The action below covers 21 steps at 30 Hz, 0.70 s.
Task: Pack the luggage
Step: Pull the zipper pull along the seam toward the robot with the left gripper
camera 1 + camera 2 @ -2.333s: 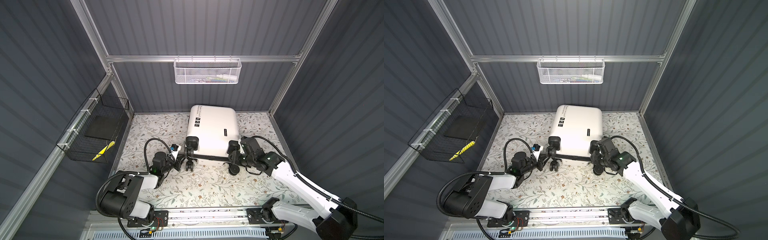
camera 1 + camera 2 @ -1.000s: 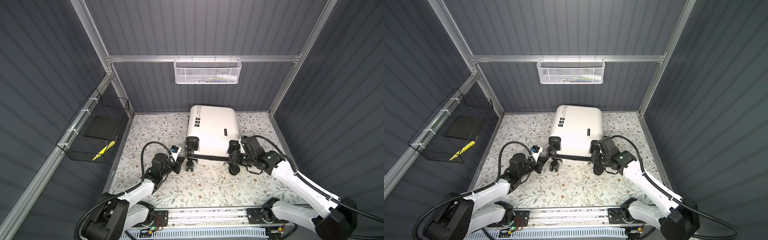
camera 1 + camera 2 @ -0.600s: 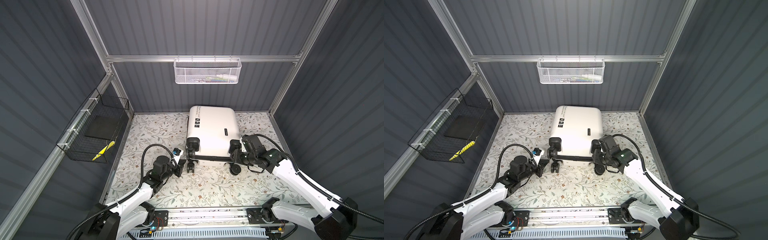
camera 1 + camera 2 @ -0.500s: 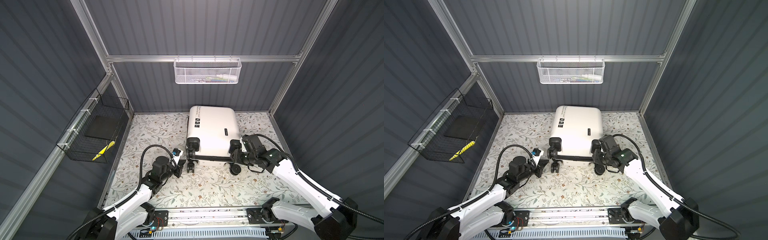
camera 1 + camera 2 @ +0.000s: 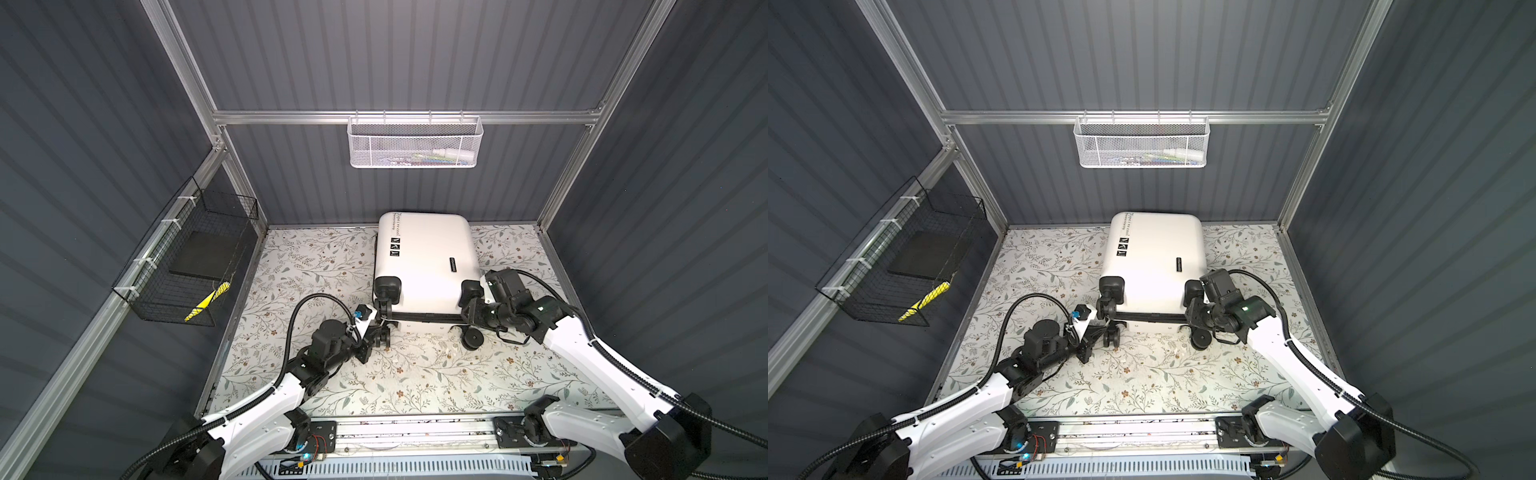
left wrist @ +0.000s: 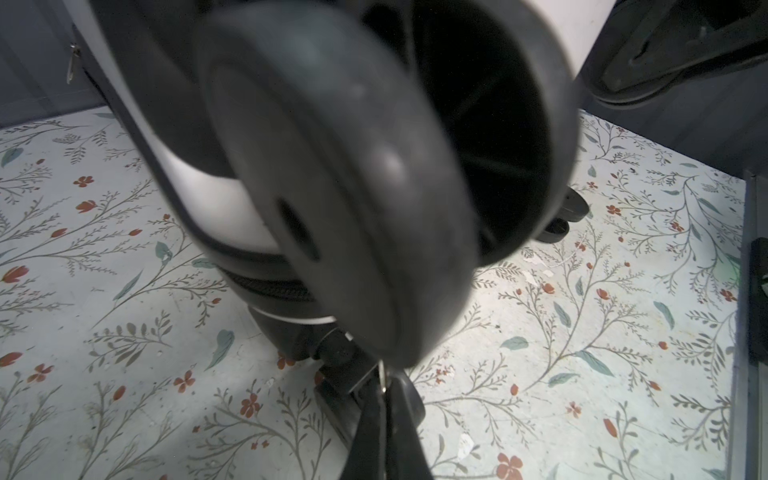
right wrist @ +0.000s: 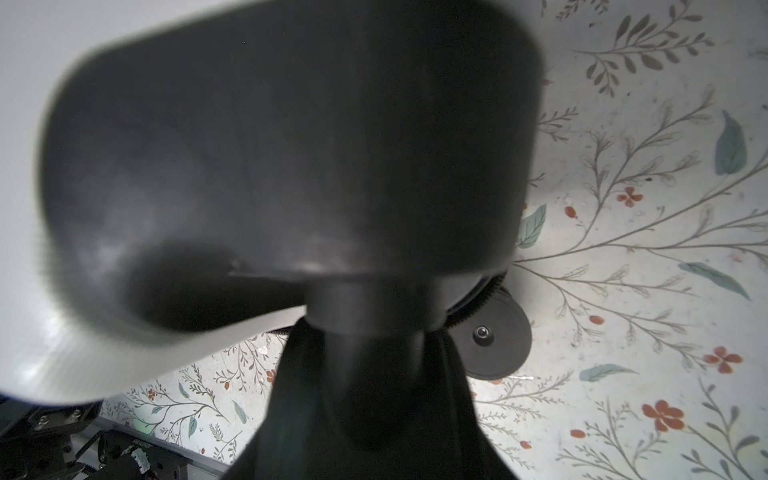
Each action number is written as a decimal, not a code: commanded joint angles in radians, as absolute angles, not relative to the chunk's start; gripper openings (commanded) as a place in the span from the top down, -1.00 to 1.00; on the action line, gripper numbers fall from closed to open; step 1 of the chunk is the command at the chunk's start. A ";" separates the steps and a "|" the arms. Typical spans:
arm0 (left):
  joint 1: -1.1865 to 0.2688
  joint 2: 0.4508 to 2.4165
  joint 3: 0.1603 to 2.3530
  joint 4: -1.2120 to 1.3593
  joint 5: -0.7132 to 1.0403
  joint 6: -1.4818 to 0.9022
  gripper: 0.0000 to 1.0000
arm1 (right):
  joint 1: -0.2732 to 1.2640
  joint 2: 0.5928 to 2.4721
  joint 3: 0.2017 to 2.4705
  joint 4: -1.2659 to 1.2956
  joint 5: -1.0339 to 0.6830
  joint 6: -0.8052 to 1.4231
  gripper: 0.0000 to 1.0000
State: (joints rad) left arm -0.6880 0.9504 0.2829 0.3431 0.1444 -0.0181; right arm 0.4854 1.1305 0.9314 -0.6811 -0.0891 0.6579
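A: Where's the luggage (image 5: 424, 257)?
B: Flat and zipped shut on the floral surface (image 5: 415, 374), mid-frame in both top views, near the back wall.
A: And the arms?
B: The left fingers (image 6: 370, 424) pinch tight on the zipper pull (image 6: 381, 376) — likely to unzip it. The right fingers (image 7: 286, 399) sit half closed around a caster stem (image 7: 365, 307) — probably bracing the case against that tug.
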 commanded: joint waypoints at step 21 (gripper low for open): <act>-1.017 1.240 0.414 0.592 0.019 0.118 1.00 | 0.526 1.144 0.902 -0.547 -0.140 0.699 1.00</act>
